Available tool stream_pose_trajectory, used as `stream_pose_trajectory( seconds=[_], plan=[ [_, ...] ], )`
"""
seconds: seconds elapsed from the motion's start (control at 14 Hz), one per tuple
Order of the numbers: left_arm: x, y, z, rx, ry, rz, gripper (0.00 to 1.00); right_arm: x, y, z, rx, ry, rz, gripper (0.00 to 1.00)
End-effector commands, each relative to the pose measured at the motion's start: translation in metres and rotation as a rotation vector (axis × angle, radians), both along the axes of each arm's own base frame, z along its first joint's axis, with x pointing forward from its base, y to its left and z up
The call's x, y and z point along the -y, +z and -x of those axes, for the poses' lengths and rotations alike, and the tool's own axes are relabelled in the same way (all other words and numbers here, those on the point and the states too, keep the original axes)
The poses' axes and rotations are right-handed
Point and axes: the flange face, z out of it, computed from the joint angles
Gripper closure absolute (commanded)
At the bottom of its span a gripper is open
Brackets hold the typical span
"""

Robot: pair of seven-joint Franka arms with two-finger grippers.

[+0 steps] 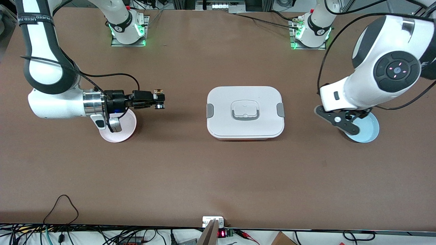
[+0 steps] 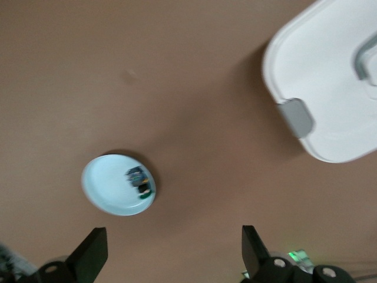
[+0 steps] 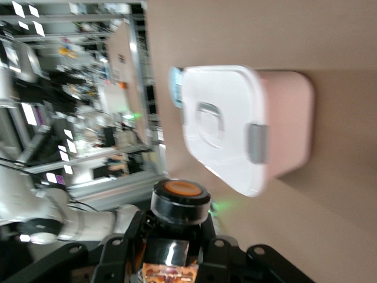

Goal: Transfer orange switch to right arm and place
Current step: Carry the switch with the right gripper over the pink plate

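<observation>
Tool (image 1: 159, 99) of right arm (image 1: 58, 102) horizontal, gripping orange switch (image 3: 179, 203).

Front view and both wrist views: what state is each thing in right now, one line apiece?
Orange switch: held in the air, clamped in the right claw.
Right claw: shut on the orange switch, beside the pink plate.
Left claw: open, holding nothing, over the blue plate.
Lunch box: lid on, side clips down.
Pink plate: on the table; contents hidden.
Blue plate: holds a small dark green-capped part.
</observation>
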Motion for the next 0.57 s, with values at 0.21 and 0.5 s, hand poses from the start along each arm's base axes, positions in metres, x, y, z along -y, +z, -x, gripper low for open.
stream_pose_trajectory(
  seconds=[0.21, 0.5],
  plan=[
    [-0.048, 0.062, 0.002, 0.161, 0.444, -0.035, 0.0, 0.044, 0.011, 0.017, 0.218, 0.27, 0.299, 1.0],
    [-0.09, 0.043, 0.046, 0.263, 0.645, 0.198, 0.0, 0.067, 0.003, 0.019, 0.459, 0.651, 0.529, 1.0]
  ],
)
